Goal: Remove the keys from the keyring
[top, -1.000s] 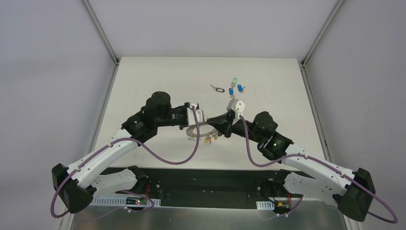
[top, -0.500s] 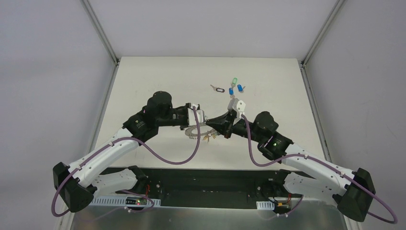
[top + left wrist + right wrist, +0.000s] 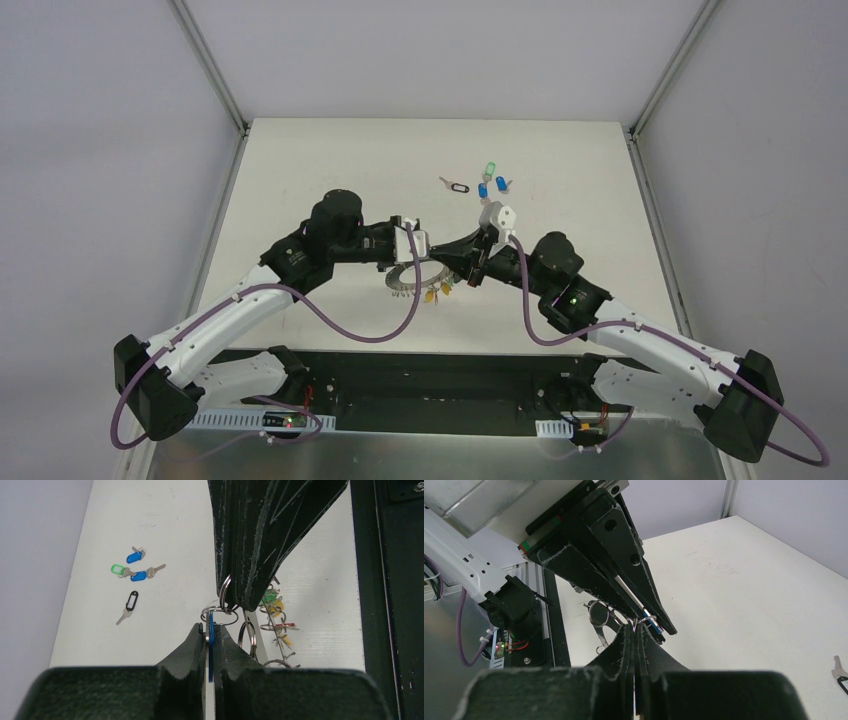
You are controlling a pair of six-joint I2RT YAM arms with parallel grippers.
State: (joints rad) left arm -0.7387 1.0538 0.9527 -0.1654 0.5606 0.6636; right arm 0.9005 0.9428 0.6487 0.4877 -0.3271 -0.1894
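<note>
My left gripper (image 3: 416,247) (image 3: 210,628) is shut on a blue-tagged key (image 3: 210,647), gripping the tag edge-on. The key's small split ring (image 3: 220,616) sticks out past the fingertips. My right gripper (image 3: 468,262) (image 3: 635,629) comes from the opposite side and is shut on the rim of the grey keyring (image 3: 253,632) (image 3: 599,616). The keyring hangs well above the table between the two grippers. More keys with green, yellow and red tags (image 3: 278,615) (image 3: 436,292) dangle from it. Four loose keys lie on the table farther back.
The loose keys have black (image 3: 459,187), green (image 3: 489,168) and two blue tags (image 3: 483,190) (image 3: 501,184). They also show in the left wrist view, the black one lying apart (image 3: 131,600). The black base rail (image 3: 420,375) runs along the near edge.
Both grippers stay shut and close together. The keyring and its hanging keys swung slightly away from the near edge, then back. The loose keys have not moved.
</note>
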